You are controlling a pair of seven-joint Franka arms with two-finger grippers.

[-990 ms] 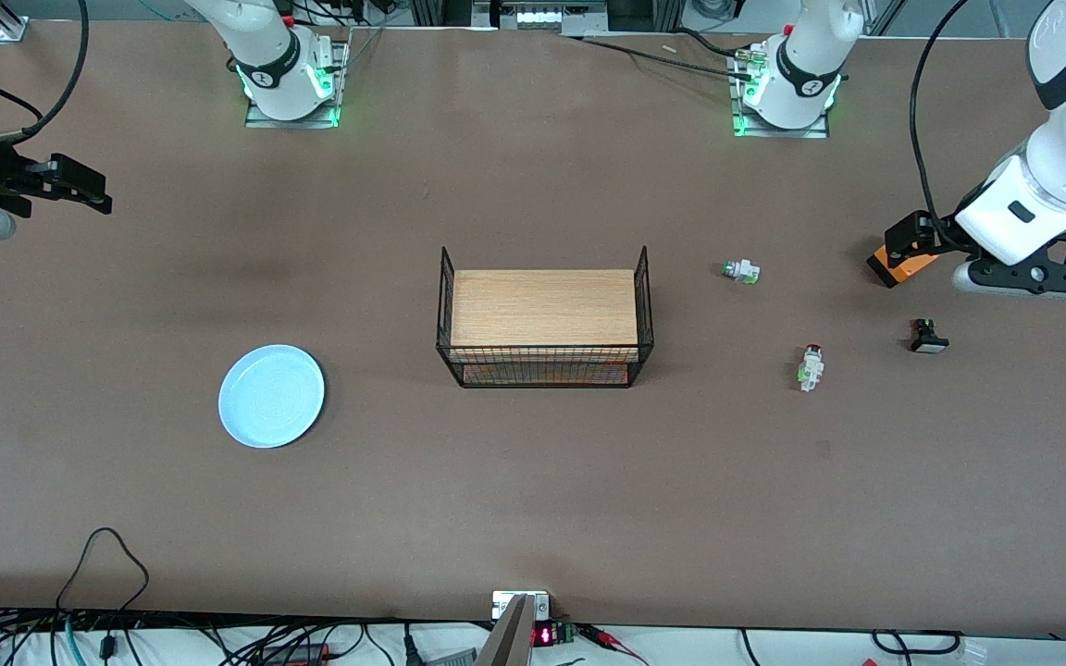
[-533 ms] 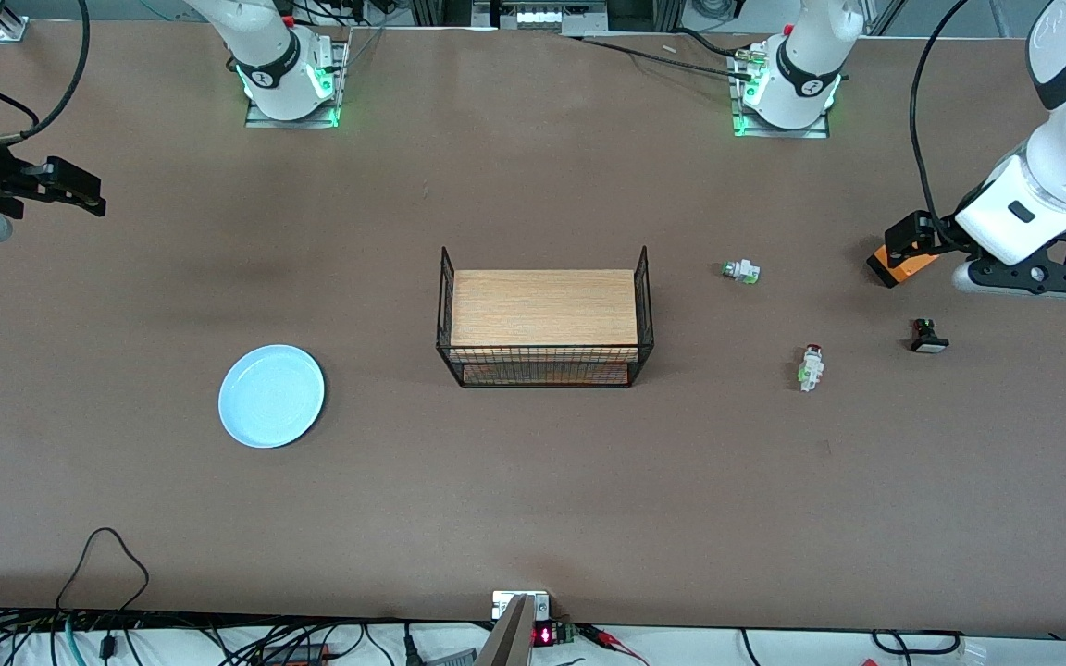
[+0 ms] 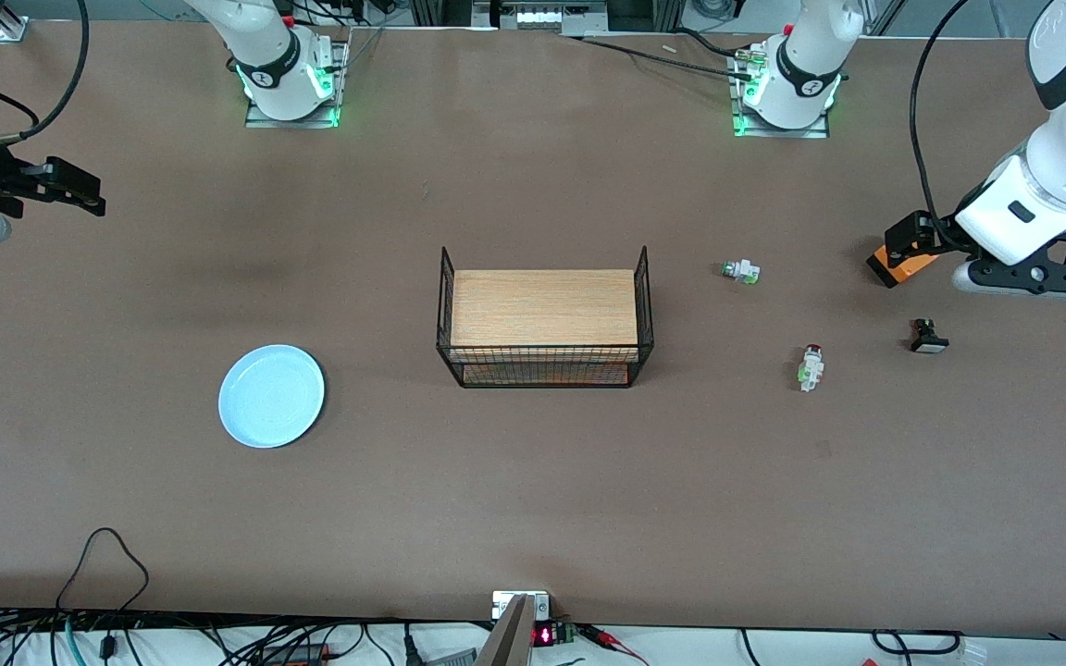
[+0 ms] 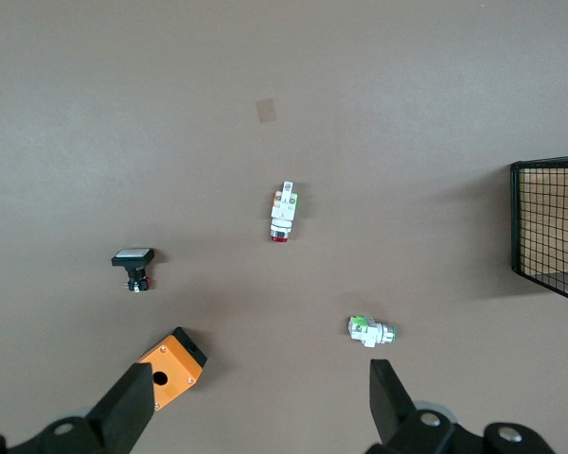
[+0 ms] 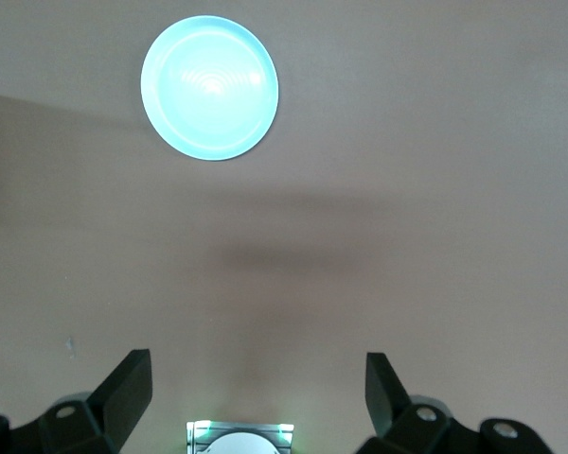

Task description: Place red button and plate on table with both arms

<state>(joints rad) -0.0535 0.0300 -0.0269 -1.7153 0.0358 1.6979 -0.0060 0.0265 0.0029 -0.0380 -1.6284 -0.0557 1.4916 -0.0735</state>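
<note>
Robotics lab — bolted arm bases, cables.

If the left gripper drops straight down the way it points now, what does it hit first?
Probably bare table. The open left gripper points down between the orange box and the white-green switch, touching neither. The red button lies well clear. Depth is hard to judge.

Matte brown surface filling nearly the whole front view, evenly lit, with soft blurred shadows toward the right arm's end. Black wire rack with wooden top standing mid-surface. White strip along the edge nearest the front camera, strewn with tangled black cables; small red lit display there. Green glow on the surface near the top edge.
</note>
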